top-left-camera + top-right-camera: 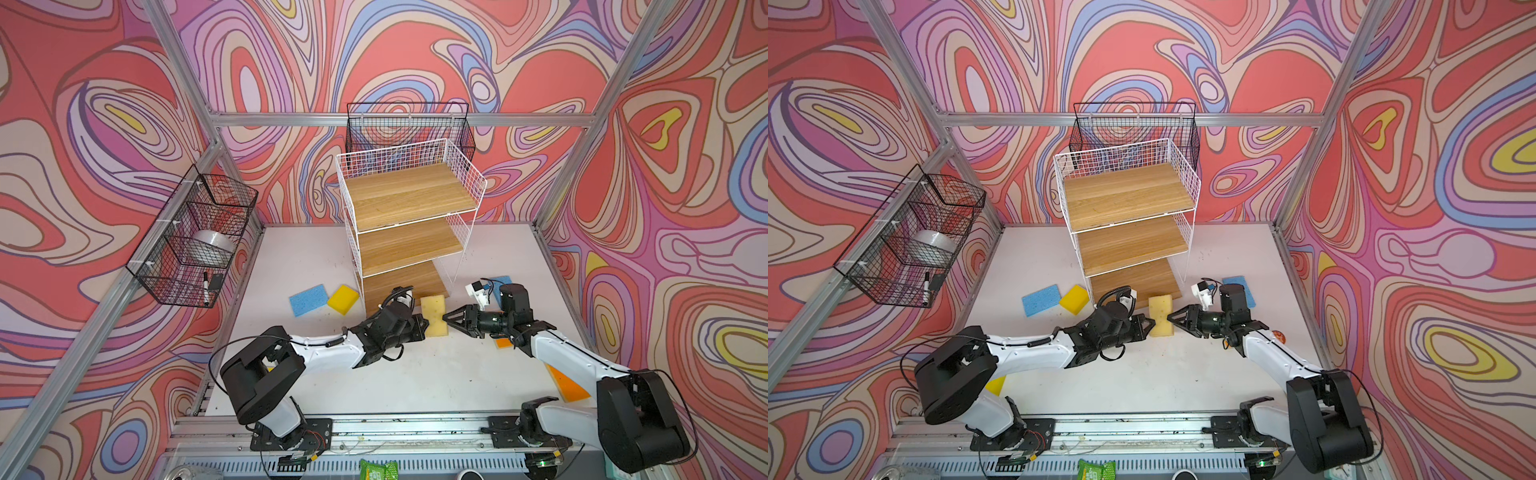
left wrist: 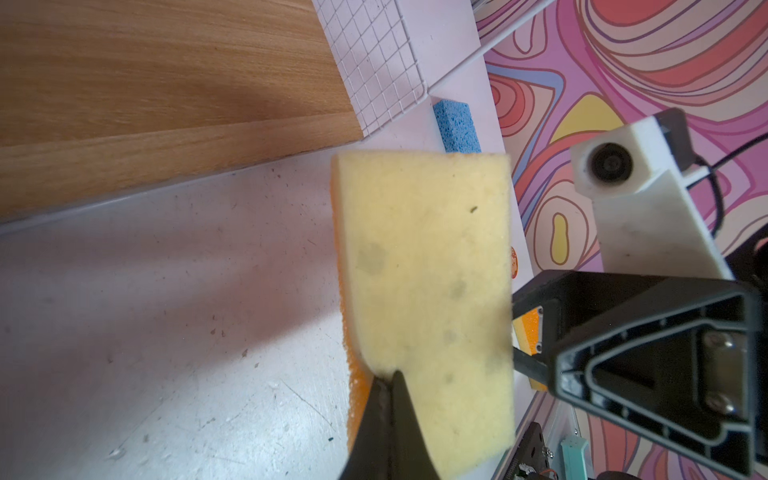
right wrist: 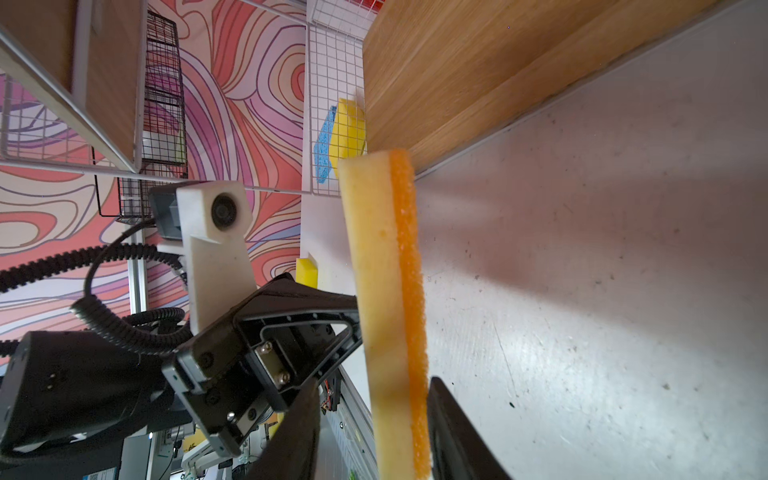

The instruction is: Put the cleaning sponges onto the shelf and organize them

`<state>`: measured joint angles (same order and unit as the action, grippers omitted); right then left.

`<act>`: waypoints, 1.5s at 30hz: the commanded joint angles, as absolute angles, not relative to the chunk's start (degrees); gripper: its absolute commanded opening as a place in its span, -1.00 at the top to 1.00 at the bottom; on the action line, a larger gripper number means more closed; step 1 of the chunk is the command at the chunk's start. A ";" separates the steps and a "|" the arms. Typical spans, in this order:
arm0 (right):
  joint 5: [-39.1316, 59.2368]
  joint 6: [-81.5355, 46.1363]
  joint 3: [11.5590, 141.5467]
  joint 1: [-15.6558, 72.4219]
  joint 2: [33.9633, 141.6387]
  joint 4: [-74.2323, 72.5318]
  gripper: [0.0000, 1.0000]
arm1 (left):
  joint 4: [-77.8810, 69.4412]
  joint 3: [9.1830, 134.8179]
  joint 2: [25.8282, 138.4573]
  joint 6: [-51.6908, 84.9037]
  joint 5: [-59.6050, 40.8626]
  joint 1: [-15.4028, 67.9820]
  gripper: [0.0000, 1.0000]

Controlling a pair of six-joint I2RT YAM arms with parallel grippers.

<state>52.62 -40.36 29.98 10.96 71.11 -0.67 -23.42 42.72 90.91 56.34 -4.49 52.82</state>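
Orange sponge (image 1: 434,315): held above the surface (image 1: 415,374), cream face up, long axis pointing toward the shelf (image 1: 411,199), just before its lowest board. Left tool (image 1: 426,322): clenched on the middle of one long edge, foam pinched in. Right tool (image 1: 445,318): jaws parted, straddling the opposite long edge, not clamped. Blue sponge (image 1: 308,299) and yellow sponge (image 1: 343,299) lie touching, left of the shelf.

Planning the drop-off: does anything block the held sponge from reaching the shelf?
Nothing visible. The sponge, pinched by the left gripper and straddled by the right gripper, faces the open front of the shelf.
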 commanded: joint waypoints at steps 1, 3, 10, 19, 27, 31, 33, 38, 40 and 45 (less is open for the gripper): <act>52.40 -40.26 30.41 11.42 72.30 -2.33 0.15 | -26.71 44.38 91.66 57.39 -5.74 52.40 1.00; 52.26 -40.36 30.61 11.43 72.66 -2.46 0.19 | -27.16 44.39 91.78 57.56 -5.99 52.20 1.00; 51.97 -40.56 30.91 11.67 73.55 -2.81 0.12 | -27.55 44.65 91.63 57.73 -6.47 51.78 1.00; 49.66 -37.55 31.56 11.78 72.81 1.17 -0.36 | -27.55 43.16 89.47 58.35 -6.16 51.13 1.00; 51.92 -40.52 31.03 11.82 74.85 -3.74 0.04 | -28.74 43.85 90.25 59.13 -7.23 51.05 1.00; 52.47 -40.70 31.37 11.91 75.05 -4.28 0.36 | -29.68 44.43 91.51 59.40 -7.71 50.96 1.00; 52.48 -40.69 31.54 11.87 75.15 -4.16 0.51 | -30.00 44.65 92.07 59.46 -8.06 50.96 1.00; 51.36 -40.55 31.73 11.87 74.27 -3.37 0.90 | -29.91 44.74 92.18 59.50 -8.87 50.95 1.00; 50.74 -40.33 31.82 11.87 73.88 -2.73 0.91 | -29.41 44.65 91.77 59.17 -8.88 50.93 1.00; 50.05 -40.04 32.05 11.87 72.84 -1.26 0.96 | -28.86 43.78 90.67 58.84 -8.48 50.97 0.91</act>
